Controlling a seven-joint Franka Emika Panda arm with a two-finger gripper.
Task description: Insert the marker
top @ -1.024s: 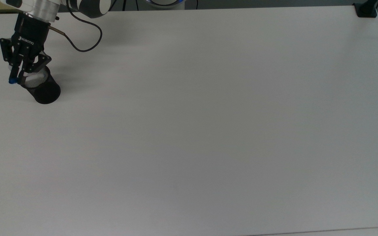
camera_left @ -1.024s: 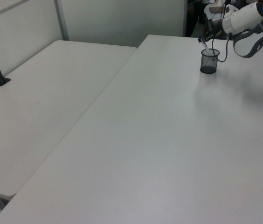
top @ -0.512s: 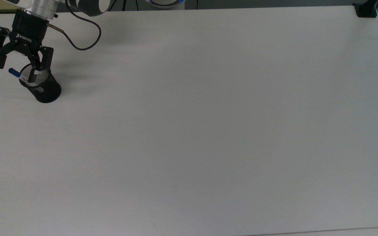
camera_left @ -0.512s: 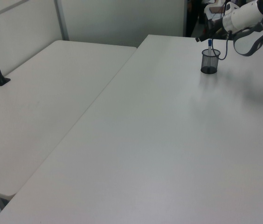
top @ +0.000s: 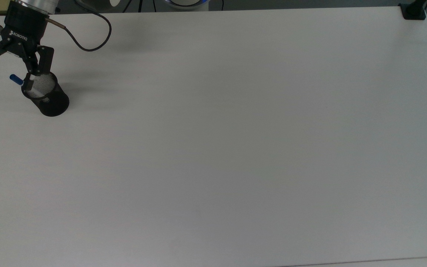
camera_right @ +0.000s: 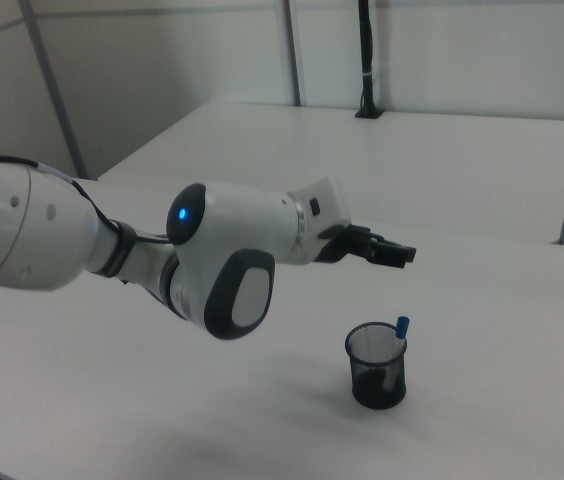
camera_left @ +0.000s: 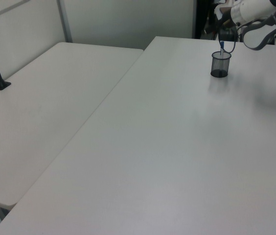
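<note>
A round black mesh cup [top: 45, 97] stands upright on a smooth white table [top: 235, 129], near the top view's upper left corner. The marker [top: 20, 81] sits inside it, its blue cap leaning out over the rim; the mesh hides most of its white barrel. The black gripper [top: 13, 66] hangs just above the cup, fingers spread and holding nothing. The top view's frame cuts off the arm.
</note>
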